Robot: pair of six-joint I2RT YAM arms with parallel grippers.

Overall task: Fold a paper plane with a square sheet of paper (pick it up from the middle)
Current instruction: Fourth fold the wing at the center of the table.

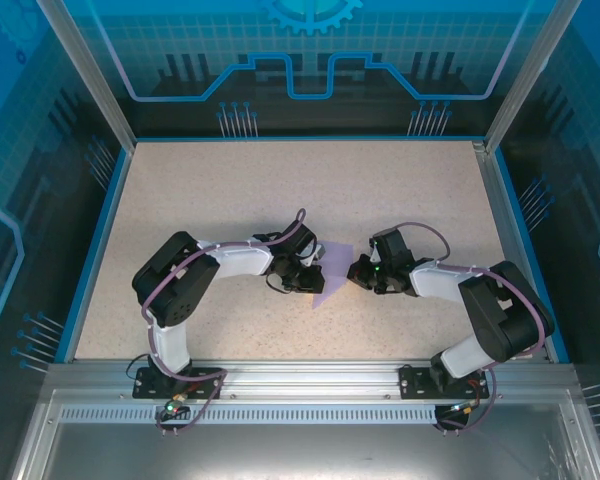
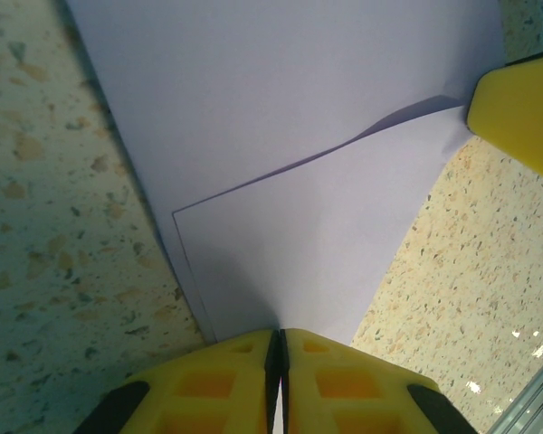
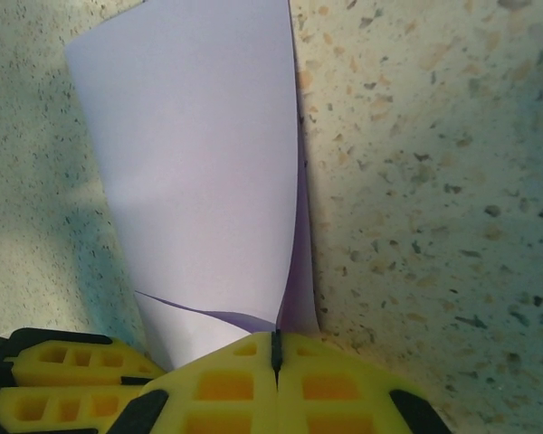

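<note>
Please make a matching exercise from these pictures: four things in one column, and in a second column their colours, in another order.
Things:
1. square sheet of paper
2. left gripper's fingers
3. table top
4. table rim

Colours:
a. speckled beige
b. blue
c. lavender
d. yellow

Pairs: 1-c, 2-d, 3-a, 4-b

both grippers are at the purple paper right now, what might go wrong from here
1. Tearing: the right gripper is shut on the thin square sheet of paper, with the left gripper part open close by. If both grip it and pull in different directions, it may rip or crumple.
2. Crooked crease: the top flap bows up off the layer below near the right gripper, so pressing it flat now might set the fold off-line.
</note>
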